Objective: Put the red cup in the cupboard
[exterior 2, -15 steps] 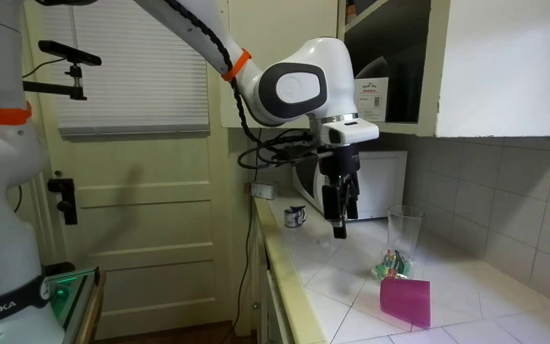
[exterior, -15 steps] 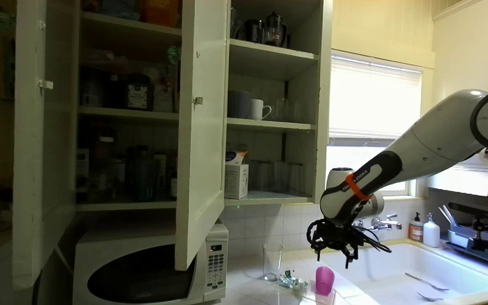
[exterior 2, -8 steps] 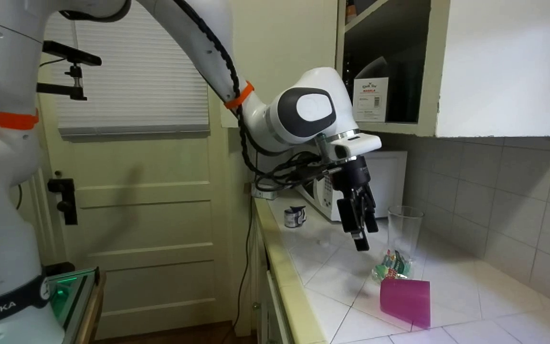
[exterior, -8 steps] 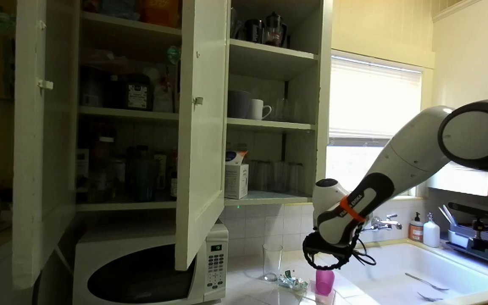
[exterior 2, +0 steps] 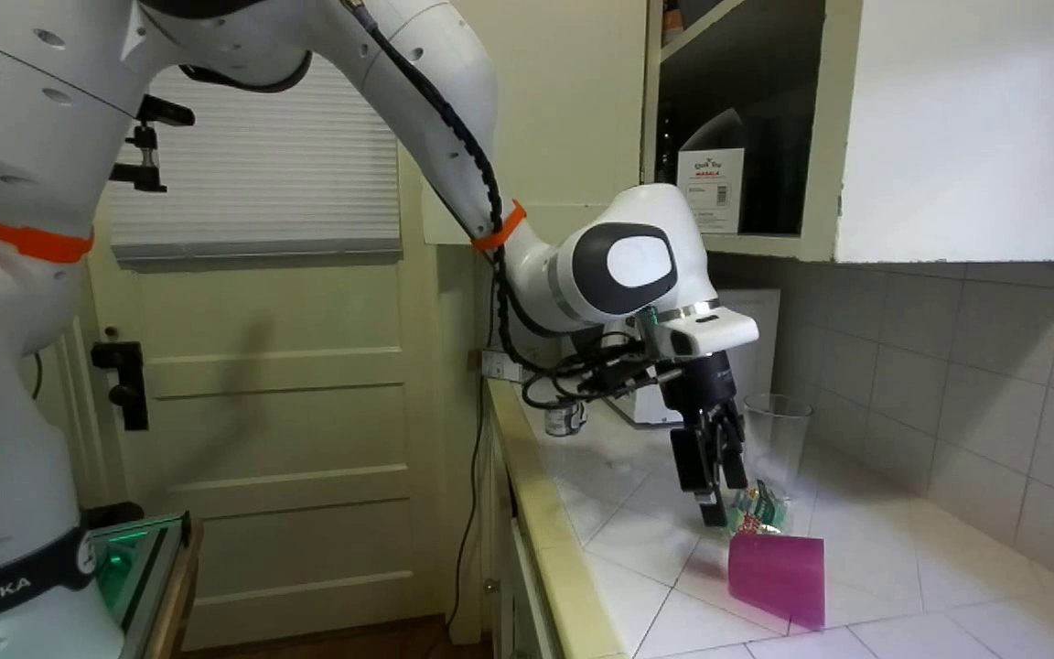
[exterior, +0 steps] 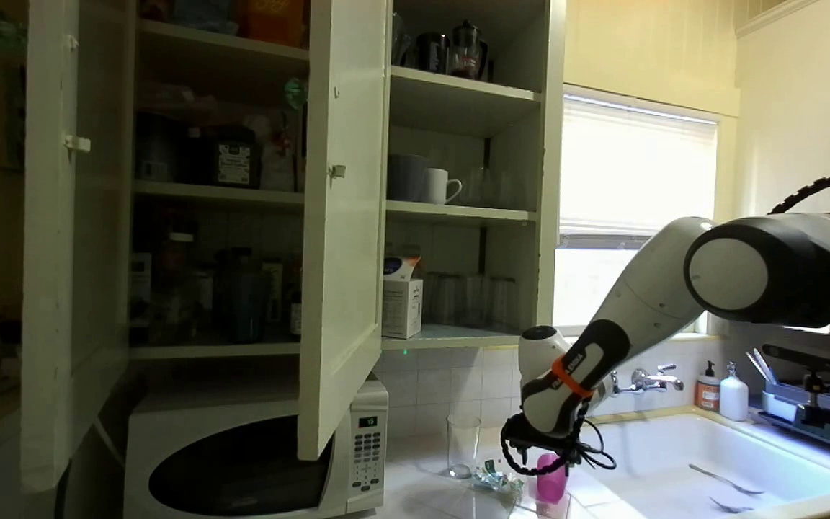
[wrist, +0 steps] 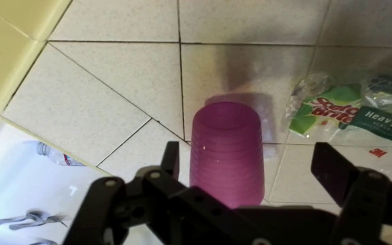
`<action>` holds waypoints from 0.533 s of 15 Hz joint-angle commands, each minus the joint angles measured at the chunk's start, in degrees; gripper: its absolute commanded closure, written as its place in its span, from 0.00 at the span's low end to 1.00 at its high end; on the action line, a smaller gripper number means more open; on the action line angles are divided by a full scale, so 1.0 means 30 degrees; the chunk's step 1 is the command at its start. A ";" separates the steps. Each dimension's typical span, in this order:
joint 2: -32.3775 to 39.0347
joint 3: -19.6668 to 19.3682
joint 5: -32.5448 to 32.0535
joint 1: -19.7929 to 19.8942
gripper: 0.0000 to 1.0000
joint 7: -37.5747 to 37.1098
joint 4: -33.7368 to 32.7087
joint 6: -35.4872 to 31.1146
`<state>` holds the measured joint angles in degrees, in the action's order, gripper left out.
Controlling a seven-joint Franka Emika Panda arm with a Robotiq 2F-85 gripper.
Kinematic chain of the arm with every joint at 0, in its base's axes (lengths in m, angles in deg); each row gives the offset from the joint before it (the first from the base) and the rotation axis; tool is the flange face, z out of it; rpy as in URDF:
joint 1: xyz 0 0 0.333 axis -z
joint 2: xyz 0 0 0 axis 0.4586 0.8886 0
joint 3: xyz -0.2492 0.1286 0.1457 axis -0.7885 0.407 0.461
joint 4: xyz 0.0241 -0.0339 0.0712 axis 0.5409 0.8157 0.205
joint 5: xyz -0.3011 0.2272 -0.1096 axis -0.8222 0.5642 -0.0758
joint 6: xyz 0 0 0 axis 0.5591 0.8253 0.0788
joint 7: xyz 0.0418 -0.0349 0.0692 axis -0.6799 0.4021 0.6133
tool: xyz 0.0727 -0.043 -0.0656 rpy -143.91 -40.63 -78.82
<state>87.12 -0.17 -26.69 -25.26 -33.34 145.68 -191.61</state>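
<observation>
1. Yellow trim (wrist: 12,64) edges the tabletop (wrist: 124,75), upper left in the wrist view.
2. Sink (wrist: 36,185) adjoins its lower-left edge.
3. Red cup (wrist: 228,156) sits near that edge, framed by the spread pincer (wrist: 246,156).
4. Scrubber packet (wrist: 356,112) lies farther inward.

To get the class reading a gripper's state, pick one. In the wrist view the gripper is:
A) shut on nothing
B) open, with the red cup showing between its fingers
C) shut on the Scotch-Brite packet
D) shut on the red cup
B: in the wrist view the gripper has its fingers wide apart, and the red cup shows between them with bare tile on either side.
</observation>
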 commanded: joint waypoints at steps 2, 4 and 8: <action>0.1241 0.0834 0.3362 0.1121 0.00 0.3395 -0.1211 -0.0607; 0.1367 0.1111 0.4775 0.1598 0.00 0.5144 -0.1384 -0.0594; 0.1497 0.0809 0.6304 0.1858 0.00 0.7298 -0.1577 -0.0316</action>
<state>90.60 2.22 -11.32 -20.72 -15.92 141.86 -192.25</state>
